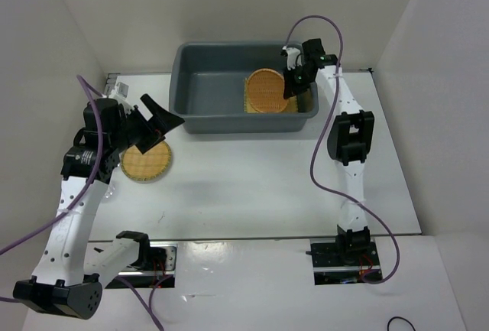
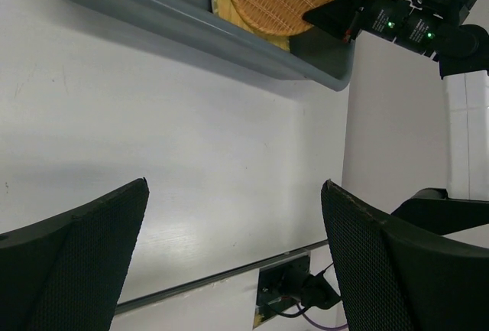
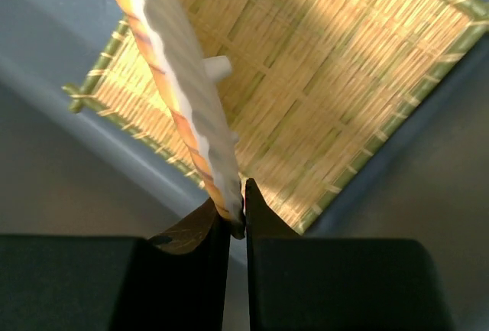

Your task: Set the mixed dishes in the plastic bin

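The dark grey plastic bin stands at the back of the table. My right gripper reaches into its right end, shut on the rim of a round woven orange disc. The right wrist view shows this disc edge-on and tilted, pinched by the gripper above the square yellow bamboo mat, which lies on the bin floor. A second round woven disc lies on the table at the left. My left gripper hangs well above the table, open and holding nothing.
White walls close in the table on the left, back and right. The right arm's purple cable loops over the right half of the table. The table's near edge and one arm base mount show at the bottom of the left gripper's view.
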Robot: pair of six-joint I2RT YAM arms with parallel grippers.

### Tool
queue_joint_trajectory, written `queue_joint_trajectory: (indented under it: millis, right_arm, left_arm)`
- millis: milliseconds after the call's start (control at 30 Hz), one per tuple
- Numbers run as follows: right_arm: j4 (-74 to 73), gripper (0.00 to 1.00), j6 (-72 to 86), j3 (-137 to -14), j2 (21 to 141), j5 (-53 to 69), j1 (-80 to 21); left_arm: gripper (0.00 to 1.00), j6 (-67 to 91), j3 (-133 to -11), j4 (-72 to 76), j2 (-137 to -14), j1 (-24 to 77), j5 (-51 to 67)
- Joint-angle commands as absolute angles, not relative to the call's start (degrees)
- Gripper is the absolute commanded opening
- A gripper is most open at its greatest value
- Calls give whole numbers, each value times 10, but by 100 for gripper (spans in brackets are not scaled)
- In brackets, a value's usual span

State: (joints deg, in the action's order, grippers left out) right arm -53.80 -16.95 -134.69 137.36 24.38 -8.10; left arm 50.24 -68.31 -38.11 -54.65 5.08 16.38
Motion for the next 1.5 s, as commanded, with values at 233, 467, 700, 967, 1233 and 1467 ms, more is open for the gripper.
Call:
queue_joint_trajectory:
  millis: [233, 467, 700, 967, 1233, 1467]
  right_arm:
    - [-500, 0, -184, -1366, 1406, 41, -117]
    - [-488, 11, -177, -1360, 1419, -42, -127]
    - [-483, 28, -171, -1349, 1424, -60, -127]
    - [-477, 37, -165, -1354, 1436, -57, -127]
    - [-477, 44, -148, -1403, 1436, -40, -127]
    - [-511, 11, -136, -1493, 1441, 81, -105]
  left_arm:
    - [100, 513, -662, -340, -552, 47, 166]
    - [100, 513, -657, -335, -552, 42, 166]
    - [100, 519, -651, -330, -552, 42, 166]
    - [100, 519, -657, -335, -552, 42, 166]
    - [100, 525, -657, -340, -547, 42, 166]
    - [100, 525, -651, -340, -535, 42, 166]
